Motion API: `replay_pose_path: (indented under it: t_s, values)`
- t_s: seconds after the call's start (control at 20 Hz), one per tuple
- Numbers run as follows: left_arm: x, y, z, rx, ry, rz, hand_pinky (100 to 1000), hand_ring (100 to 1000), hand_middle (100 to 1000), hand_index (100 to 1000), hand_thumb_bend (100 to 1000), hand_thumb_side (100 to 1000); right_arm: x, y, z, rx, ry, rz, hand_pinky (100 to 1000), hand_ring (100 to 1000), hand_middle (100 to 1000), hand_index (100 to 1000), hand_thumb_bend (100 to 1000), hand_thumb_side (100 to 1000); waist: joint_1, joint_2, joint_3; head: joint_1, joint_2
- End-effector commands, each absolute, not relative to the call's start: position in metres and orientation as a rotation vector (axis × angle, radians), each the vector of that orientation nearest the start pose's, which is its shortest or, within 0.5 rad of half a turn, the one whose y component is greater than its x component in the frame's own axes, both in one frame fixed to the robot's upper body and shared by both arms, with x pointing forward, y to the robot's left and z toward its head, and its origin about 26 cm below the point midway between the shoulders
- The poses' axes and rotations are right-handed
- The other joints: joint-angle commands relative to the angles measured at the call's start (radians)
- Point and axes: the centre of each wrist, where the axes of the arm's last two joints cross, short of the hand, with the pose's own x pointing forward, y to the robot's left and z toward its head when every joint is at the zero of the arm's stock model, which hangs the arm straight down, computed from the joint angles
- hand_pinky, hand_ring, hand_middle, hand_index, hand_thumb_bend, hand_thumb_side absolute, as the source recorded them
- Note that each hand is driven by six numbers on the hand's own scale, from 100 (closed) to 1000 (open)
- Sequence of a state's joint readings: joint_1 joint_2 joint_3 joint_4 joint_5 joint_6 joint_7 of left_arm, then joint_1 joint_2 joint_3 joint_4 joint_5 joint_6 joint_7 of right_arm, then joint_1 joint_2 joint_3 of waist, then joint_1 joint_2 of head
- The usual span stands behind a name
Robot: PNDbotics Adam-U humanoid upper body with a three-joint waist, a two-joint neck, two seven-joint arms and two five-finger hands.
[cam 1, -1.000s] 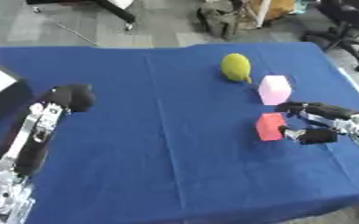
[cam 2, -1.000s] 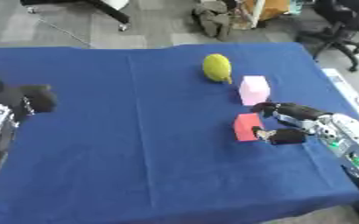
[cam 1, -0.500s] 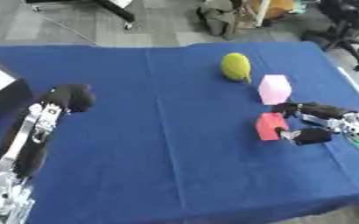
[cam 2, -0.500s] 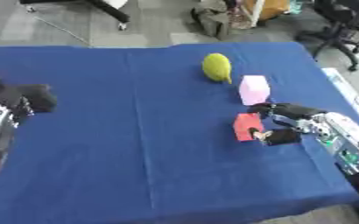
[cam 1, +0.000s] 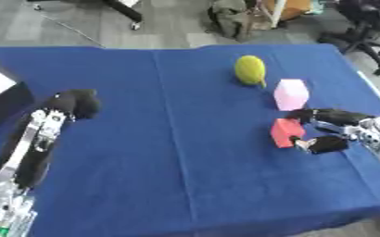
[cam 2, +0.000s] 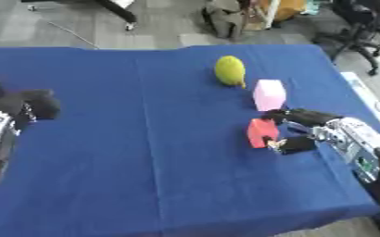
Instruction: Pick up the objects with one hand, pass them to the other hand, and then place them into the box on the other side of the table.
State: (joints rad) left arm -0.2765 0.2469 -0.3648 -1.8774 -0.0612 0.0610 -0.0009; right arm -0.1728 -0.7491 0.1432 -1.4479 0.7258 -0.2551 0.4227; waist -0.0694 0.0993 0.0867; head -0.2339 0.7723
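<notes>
**Right hand at the red block**

The right hand (cam 1: 332,132) has its fingers (cam 1: 327,115) and thumb closing around the red block (cam 1: 285,132), on the blue bench (cam 1: 185,162) near the pink block (cam 1: 290,94) and lemon (cam 1: 249,70). The left hand (cam 1: 74,102) rests curled, holding nothing.

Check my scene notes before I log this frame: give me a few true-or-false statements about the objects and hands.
1. The right hand has its fingers on either side of the red block. True.
2. The pink block lies nearer the robot than the red one. False: it lies farther, beside the yellow-green fruit.
3. The left hand holds the fruit. False: it holds nothing in view.
4. The red block sits on the blue tablecloth. True.
</notes>
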Motion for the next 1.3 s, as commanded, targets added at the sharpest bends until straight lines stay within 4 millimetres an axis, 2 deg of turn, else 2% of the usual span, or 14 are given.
replay_pose_path:
  t_s: [0.05, 0.3, 0.55, 0.8, 1.0, 1.1, 1.3]
  values:
    - [0.2952, 0.164, 0.1414, -0.117, -2.04, -0.644, 764, 702, 638, 785, 130, 971, 0.317, -0.4037, 0.0882, -0.72, -1.099, 1.633, 836, 852, 995, 1000, 100, 871, 0.0, -0.005, 0.002, -0.004, -0.002]
    - [0.2952, 0.1637, 0.1418, -0.118, -2.041, -0.649, 764, 702, 638, 785, 130, 972, 0.3193, -0.4044, 0.0851, -0.732, -1.097, 1.622, 832, 846, 979, 1000, 100, 839, -0.003, -0.002, 0.006, -0.007, -0.002]
    - [0.2953, 0.1631, 0.1429, -0.121, -2.044, -0.654, 764, 701, 637, 785, 130, 972, 0.3216, -0.4058, 0.0821, -0.748, -1.106, 1.601, 825, 837, 930, 1000, 100, 768, -0.005, 0.001, 0.013, -0.01, -0.002]
    - [0.2952, 0.1632, 0.1428, -0.12, -2.043, -0.657, 763, 701, 637, 785, 130, 973, 0.3226, -0.4051, 0.0807, -0.78, -1.142, 1.585, 808, 818, 804, 1000, 100, 564, -0.006, 0.002, 0.015, -0.009, -0.002]
    - [0.2951, 0.1632, 0.1428, -0.119, -2.043, -0.658, 763, 701, 638, 784, 130, 973, 0.3227, -0.4048, 0.0799, -0.826, -1.189, 1.556, 792, 791, 687, 1000, 100, 352, -0.006, 0.002, 0.015, -0.009, -0.002]
    - [0.2951, 0.1633, 0.1427, -0.119, -2.043, -0.658, 763, 701, 638, 784, 130, 974, 0.3227, -0.4046, 0.0795, -0.852, -1.219, 1.541, 780, 769, 629, 1000, 100, 309, -0.006, 0.003, 0.014, -0.008, -0.002]
    - [0.2953, 0.1631, 0.1427, -0.118, -2.043, -0.657, 762, 701, 638, 784, 130, 974, 0.3225, -0.404, 0.0787, -0.924, -1.3, 1.498, 753, 707, 510, 971, 100, 291, -0.006, 0.003, 0.014, -0.007, -0.002]
